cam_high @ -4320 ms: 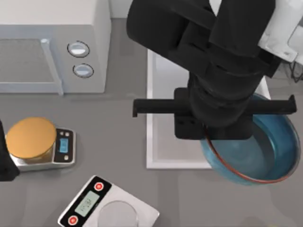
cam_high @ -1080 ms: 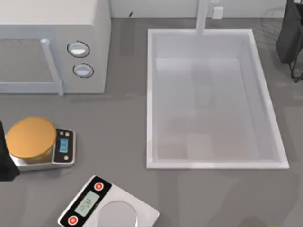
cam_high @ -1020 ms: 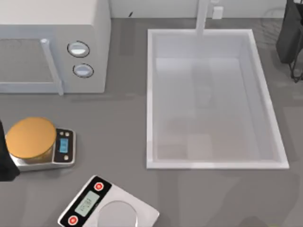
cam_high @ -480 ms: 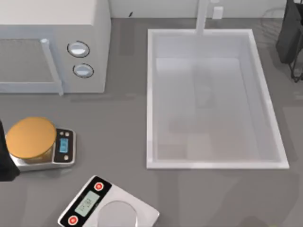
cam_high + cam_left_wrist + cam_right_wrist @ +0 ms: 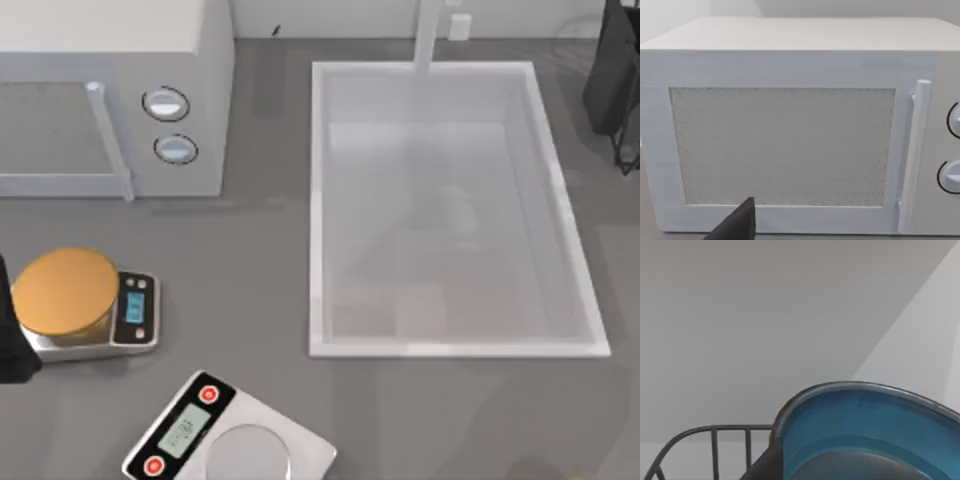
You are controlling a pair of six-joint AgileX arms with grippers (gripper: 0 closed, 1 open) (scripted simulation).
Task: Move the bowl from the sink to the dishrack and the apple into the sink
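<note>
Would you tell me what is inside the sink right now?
From the top view, the sink holds nothing: its white floor is bare apart from a soft shadow. No part of the basin is covered. The bowl is at the dishrack.

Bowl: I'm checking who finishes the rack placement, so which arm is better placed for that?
Right. Its wrist view has the bowl close up beside the dishrack wires. The left arm sits at the table's left edge, facing the microwave.

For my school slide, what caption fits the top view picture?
White sink beside a microwave, with two kitchen scales on the grey table.
</note>
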